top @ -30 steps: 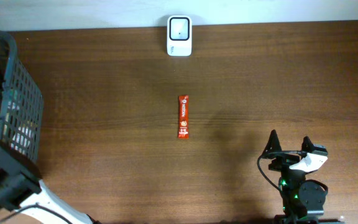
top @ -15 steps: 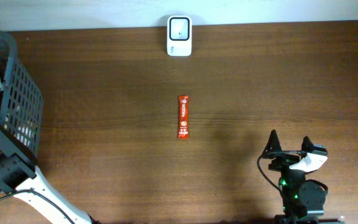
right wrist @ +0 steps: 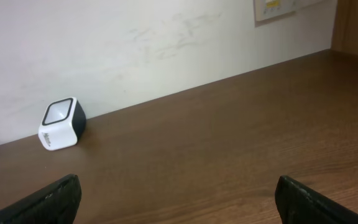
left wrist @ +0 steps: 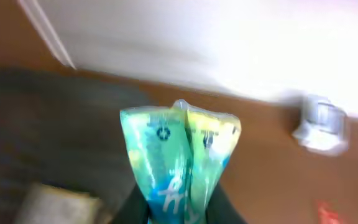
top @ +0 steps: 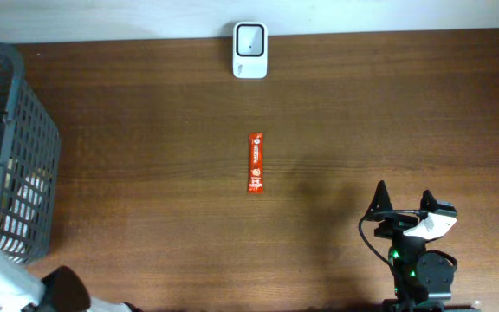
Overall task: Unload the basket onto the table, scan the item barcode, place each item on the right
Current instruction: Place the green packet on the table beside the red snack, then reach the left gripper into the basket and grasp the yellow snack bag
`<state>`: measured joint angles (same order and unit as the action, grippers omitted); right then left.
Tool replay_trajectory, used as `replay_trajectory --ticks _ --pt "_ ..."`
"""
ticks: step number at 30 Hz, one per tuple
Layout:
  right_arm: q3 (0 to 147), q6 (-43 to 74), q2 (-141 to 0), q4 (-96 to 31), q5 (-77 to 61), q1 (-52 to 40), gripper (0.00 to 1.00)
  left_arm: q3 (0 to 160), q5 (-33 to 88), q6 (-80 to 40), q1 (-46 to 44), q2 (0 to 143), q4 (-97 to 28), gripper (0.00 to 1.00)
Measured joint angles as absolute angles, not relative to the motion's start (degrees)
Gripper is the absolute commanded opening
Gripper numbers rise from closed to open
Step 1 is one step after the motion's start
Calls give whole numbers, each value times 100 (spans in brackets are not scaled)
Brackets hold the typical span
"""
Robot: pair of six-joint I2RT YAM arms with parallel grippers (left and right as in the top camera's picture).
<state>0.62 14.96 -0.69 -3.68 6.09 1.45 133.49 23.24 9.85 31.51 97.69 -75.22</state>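
Observation:
In the left wrist view my left gripper (left wrist: 178,213) is shut on a shiny teal-green packet (left wrist: 179,155), which stands up between the dark fingers above the grey basket (left wrist: 55,124). The picture is blurred. The white barcode scanner (top: 250,50) sits at the table's far edge, also in the wrist views (left wrist: 321,124) (right wrist: 62,123). A red sachet (top: 255,162) lies mid-table. My right gripper (top: 403,201) rests at the front right, open with nothing between its fingers (right wrist: 50,200).
The grey wire basket (top: 24,156) stands at the left edge with pale packages inside. My left arm's white links (top: 7,290) cross the front left corner. A white wall runs behind the scanner.
The left arm has lifted up over the basket towards its far corner. A teal blur now shows at the basket's far corner. The right arm and red sachet have not moved.

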Motion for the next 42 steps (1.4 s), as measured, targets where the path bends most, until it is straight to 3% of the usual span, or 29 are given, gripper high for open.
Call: replay_trajectory --ticks 3,6,8,10,11,12,13,16,19,21,24,28,33,42 --pt "62 1500 -69 -366 611 145 99 12888 2602 985 1621 9974 -7953 0" --pt "62 1498 -69 -366 613 145 99 12108 2383 982 725 10453 -7885 0" --pt "62 1500 -69 -366 611 145 99 11439 2329 980 187 10930 -7686 2" --pt "62 1500 -69 -366 615 145 99 10825 2305 956 -333 11633 -7605 12" --pt "62 1500 -69 -366 613 145 99 10652 2290 934 -578 12007 -7603 43" --pt "62 1500 -69 -366 613 145 99 10582 2290 921 -746 12248 -7601 97" --pt "62 1498 -69 -366 613 145 99 10567 2281 932 -878 12370 -7590 99" --pt "62 1498 -69 -366 613 145 99 10654 2265 875 -1059 12431 -7655 99" --pt "62 1500 -69 -366 613 145 99 12007 2252 873 -878 12521 -8291 99" --pt "62 1500 -69 -366 613 145 99 14140 2244 871 -318 12278 -8586 99" --pt "62 1500 -69 -368 613 145 99 16016 1667 681 386 11911 -8962 99" --pt "62 1498 -69 -366 613 145 99 16549 613 -45 2032 11115 -9647 99" --pt "62 1500 -69 -366 613 145 99 14763 -145 -377 3726 11347 -9360 99" --pt "62 1500 -64 -366 613 145 99 9717 -187 1057 4919 11426 -5505 100"
